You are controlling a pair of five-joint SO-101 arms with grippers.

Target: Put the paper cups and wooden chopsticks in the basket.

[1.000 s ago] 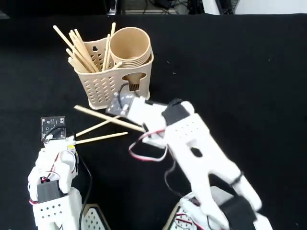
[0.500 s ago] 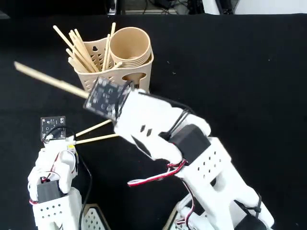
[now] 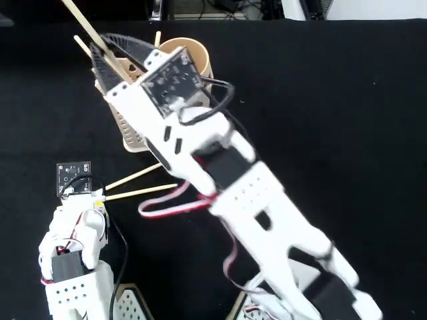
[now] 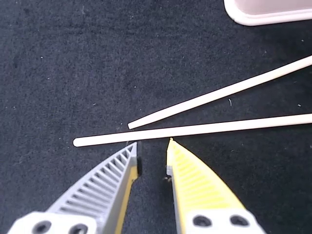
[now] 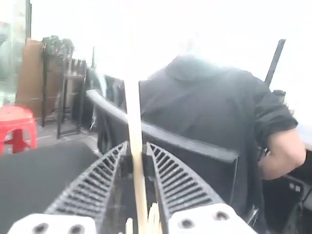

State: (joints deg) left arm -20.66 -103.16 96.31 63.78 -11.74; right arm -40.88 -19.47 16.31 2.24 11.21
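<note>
My right gripper [image 3: 110, 57] hangs over the beige basket [image 3: 130, 130], shut on a wooden chopstick [image 3: 87, 27] that points up and to the far left. In the right wrist view the chopstick [image 5: 135, 161] stands upright between the two black fingers. The basket holds several chopsticks and stacked paper cups [image 3: 193, 57]. Two more chopsticks [image 3: 137, 190] lie on the black table near the basket's front. My left gripper [image 4: 151, 146] rests low at the front left, slightly open, its tips just short of the nearer chopstick [image 4: 195, 129].
The right arm [image 3: 253, 200] stretches diagonally across the middle of the table and covers part of the basket. The black cloth to the right is bare. A corner of the basket's base [image 4: 265, 12] sits beyond the two loose chopsticks.
The right gripper lifted a chopstick off the table, swung it up and back, and now holds it above the basket. The left arm has stayed still.
</note>
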